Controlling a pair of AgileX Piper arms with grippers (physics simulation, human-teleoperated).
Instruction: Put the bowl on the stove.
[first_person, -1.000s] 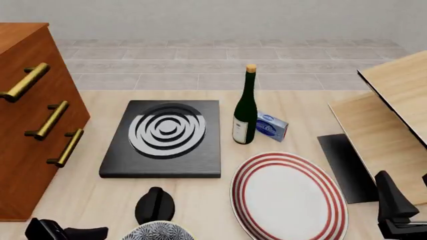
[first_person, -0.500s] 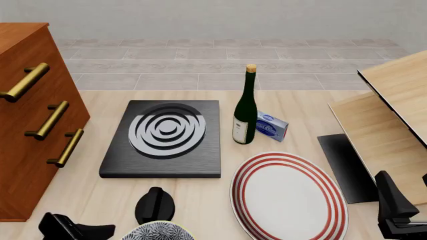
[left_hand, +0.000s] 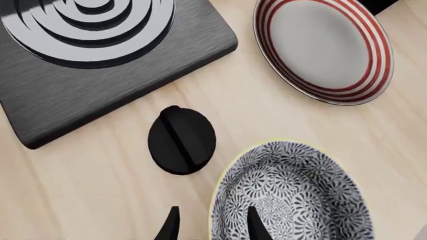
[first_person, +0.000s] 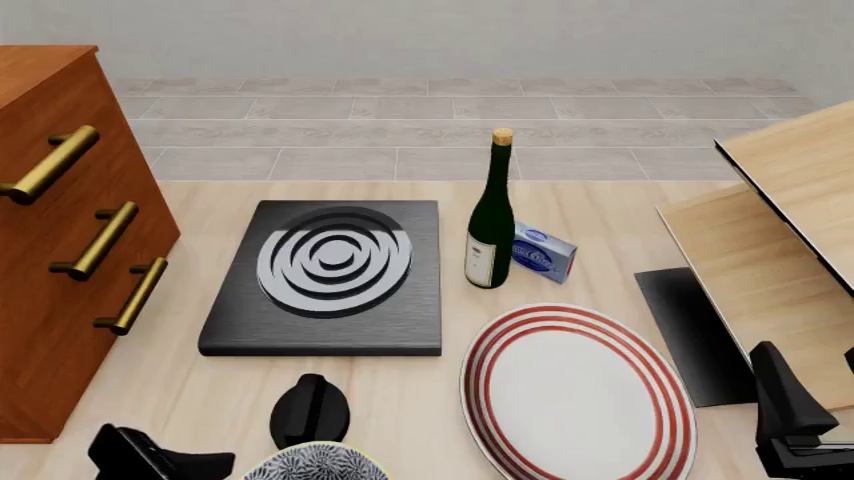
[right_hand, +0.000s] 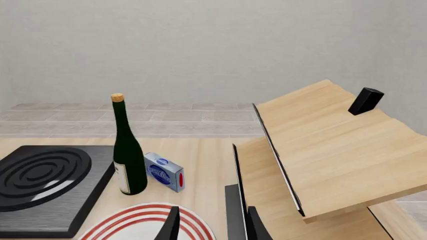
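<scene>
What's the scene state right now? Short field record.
bowl: on table, near edge, not on stove
stove: bare, beyond knob
knob: between bowl and stove
plate: right of bowl
bottle: upright, right of stove
left gripper: open, straddling bowl rim
right gripper: open, holds nothing

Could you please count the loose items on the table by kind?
Bowl: 1
Plate: 1
Stove: 1
Knob: 1
Bottle: 1
Small blue box: 1
Total: 6
</scene>
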